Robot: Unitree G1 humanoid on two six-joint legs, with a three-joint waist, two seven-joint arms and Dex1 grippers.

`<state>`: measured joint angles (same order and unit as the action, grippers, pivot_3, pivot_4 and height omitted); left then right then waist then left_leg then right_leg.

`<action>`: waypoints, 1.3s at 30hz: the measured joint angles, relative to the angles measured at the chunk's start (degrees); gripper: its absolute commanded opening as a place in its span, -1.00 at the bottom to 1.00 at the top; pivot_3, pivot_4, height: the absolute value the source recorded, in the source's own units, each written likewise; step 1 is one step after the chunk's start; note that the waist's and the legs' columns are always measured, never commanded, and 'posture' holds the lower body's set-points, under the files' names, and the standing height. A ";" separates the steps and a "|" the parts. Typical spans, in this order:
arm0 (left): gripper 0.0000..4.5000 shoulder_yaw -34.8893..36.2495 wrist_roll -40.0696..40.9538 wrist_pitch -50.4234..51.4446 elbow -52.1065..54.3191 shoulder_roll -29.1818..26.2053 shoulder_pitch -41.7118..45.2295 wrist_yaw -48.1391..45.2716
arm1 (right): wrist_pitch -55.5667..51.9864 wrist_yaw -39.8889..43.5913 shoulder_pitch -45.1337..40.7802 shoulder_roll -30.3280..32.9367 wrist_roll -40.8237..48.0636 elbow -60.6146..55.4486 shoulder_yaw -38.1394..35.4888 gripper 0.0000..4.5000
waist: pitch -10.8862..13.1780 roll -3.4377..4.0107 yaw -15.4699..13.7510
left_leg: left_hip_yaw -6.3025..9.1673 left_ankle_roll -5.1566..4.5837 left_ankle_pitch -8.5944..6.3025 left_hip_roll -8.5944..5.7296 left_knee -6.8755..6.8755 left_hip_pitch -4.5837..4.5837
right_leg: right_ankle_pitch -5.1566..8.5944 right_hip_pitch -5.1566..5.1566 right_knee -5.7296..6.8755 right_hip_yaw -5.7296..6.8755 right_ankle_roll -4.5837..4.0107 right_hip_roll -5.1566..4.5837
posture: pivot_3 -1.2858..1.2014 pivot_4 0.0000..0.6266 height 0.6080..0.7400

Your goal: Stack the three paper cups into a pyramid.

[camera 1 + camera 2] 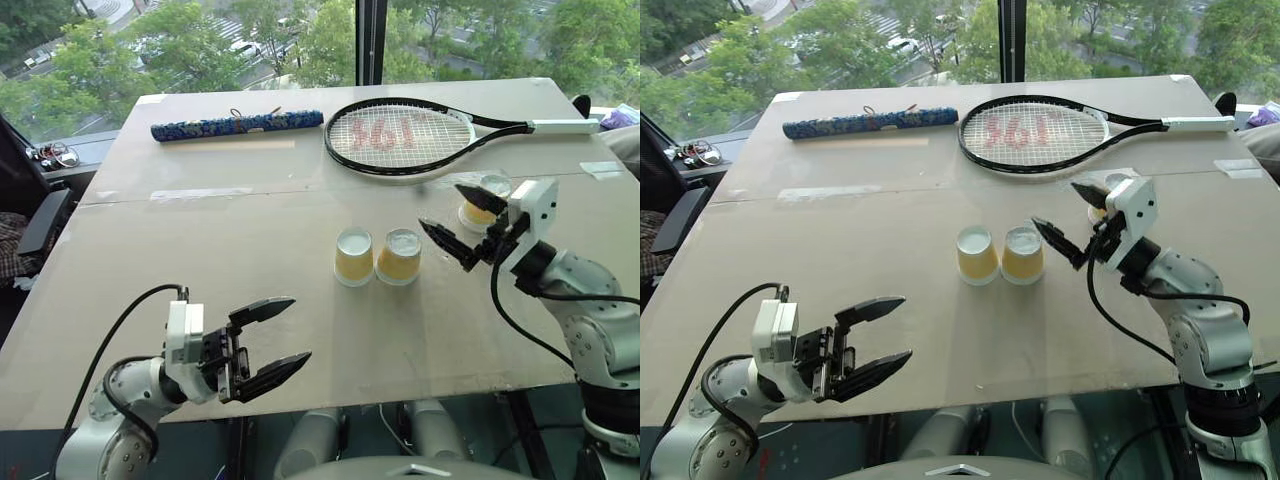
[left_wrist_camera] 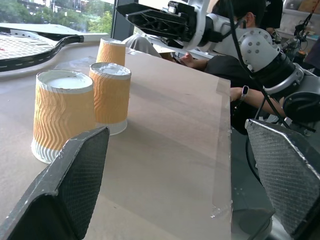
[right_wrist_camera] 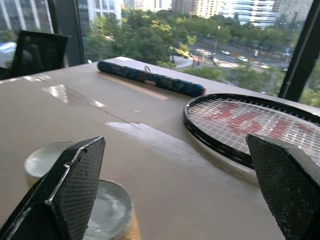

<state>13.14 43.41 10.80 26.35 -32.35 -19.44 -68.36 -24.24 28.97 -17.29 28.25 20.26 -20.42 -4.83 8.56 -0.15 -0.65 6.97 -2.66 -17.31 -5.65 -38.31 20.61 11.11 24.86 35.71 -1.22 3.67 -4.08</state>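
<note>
Two of the paper cups (image 1: 354,257) (image 1: 399,257) stand upside down, side by side and touching, in the middle of the table. The third cup (image 1: 477,213) stands apart to their right, partly hidden behind my right gripper (image 1: 440,205). That gripper hovers open above the table, just right of the pair, with nothing between its fingers. My left gripper (image 1: 298,328) is open and empty near the table's front edge, pointing towards the cups (image 2: 62,112). No cup rests on another, so there is no pyramid.
A tennis racket (image 1: 400,138) lies at the back of the table, with a blue patterned roll (image 1: 237,125) to its left. A black chair (image 1: 40,225) stands off the left edge. A person (image 2: 235,65) sits beyond the table's right edge.
</note>
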 measured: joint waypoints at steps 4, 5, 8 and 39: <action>1.00 -0.20 -0.03 -0.07 -0.12 0.04 0.43 -0.24 | 1.89 -7.89 -3.39 -0.24 -9.18 9.42 0.45 0.98 | 0.00 0.00 -0.07 | 0.00 0.00 0.00 -0.01 0.04 0.05 | 0.00 0.09 0.00 -0.03 -0.01 -0.03 | 0.03 -0.52 1.00; 1.00 -0.19 -0.04 -0.16 -0.12 0.05 0.43 -0.28 | 2.19 -9.74 -4.24 -0.53 -10.87 12.18 0.25 0.98 | 0.00 0.00 -0.05 | -0.03 0.00 0.00 -0.01 0.07 0.11 | -0.01 0.18 0.02 -0.07 -0.01 -0.03 | 0.03 -0.52 1.00; 1.00 -0.21 -0.11 -0.40 -0.12 0.17 0.09 -0.39 | 2.26 -11.53 -5.38 -1.63 -11.72 15.58 -0.27 0.98 | 0.00 0.00 0.08 | -0.07 0.00 0.00 0.01 0.12 0.13 | -0.01 0.24 0.02 -0.12 -0.01 -0.02 | 0.03 -0.52 1.00; 1.00 -0.12 1.67 -2.35 2.51 3.95 -1.85 4.82 | -0.16 -3.02 -11.78 -2.97 -0.79 23.82 -6.44 -0.05 | 0.15 0.24 1.22 | -0.12 -0.01 0.00 0.03 0.15 0.16 | -0.01 0.28 0.05 -0.21 -0.02 -0.02 | 0.03 -0.52 1.00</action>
<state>13.02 45.08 8.45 28.85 -28.40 -21.29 -63.54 -24.39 25.95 -29.07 25.28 19.48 3.40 -11.26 8.71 0.09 0.56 6.85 -2.67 -17.31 -5.62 -38.16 20.77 11.09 25.15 35.77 -1.43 3.65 -4.09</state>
